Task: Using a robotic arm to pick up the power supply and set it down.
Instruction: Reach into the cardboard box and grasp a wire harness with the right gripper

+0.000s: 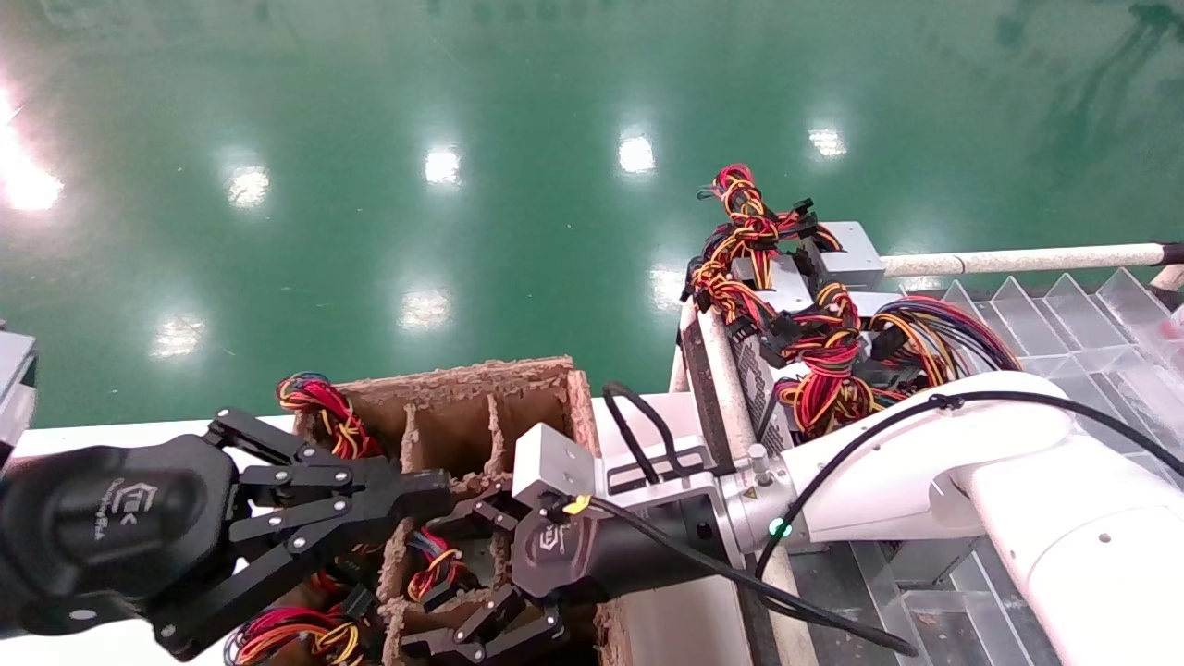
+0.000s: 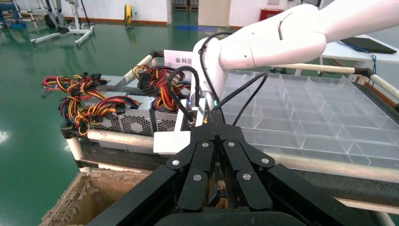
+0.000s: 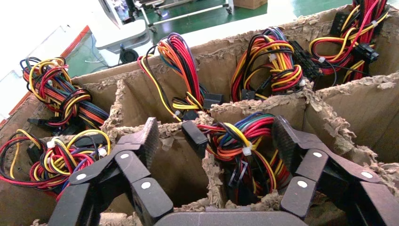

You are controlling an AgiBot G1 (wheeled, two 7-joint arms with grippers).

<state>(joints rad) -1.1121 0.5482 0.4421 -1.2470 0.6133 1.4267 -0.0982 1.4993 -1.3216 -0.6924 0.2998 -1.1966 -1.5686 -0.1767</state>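
At the left we see our left gripper (image 1: pixel 435 495), its black linked fingers drawn together to a closed tip with nothing between them, hovering over the near-left part of the divided cardboard box (image 1: pixel 462 388); it does no work here, as far as we can judge. The box stands on the white bench (image 1: pixel 102 435), and its cells hold power supplies sunk deep, so that mostly their red, yellow and black wire bundles show.

Further right is our right gripper (image 1: pixel 481 578) on the robotic arm (image 1: pixel 934 462), reaching in from the right over the box's near cells; its jaws stand wide apart and released, with the fingers (image 3: pixel 148 141) straddling one cell. In that cell sits the power supply (image 3: pixel 240 146) we take to be the target — only its coiled wires are visible, the metal body hidden below; the fingers are near the cardboard walls but grasp nothing yet.

Right of the box, on the edge of a rack, several power supplies (image 1: pixel 814 305) stand already, silver cases with wires piled on top; beyond them lie clear plastic trays (image 1: pixel 1064 314).

We judge the task to be at its start for this unit: the approach is made, but the closing, the lift out of the cell and the setting-down all remain; the wires may snag on the ragged dividers.
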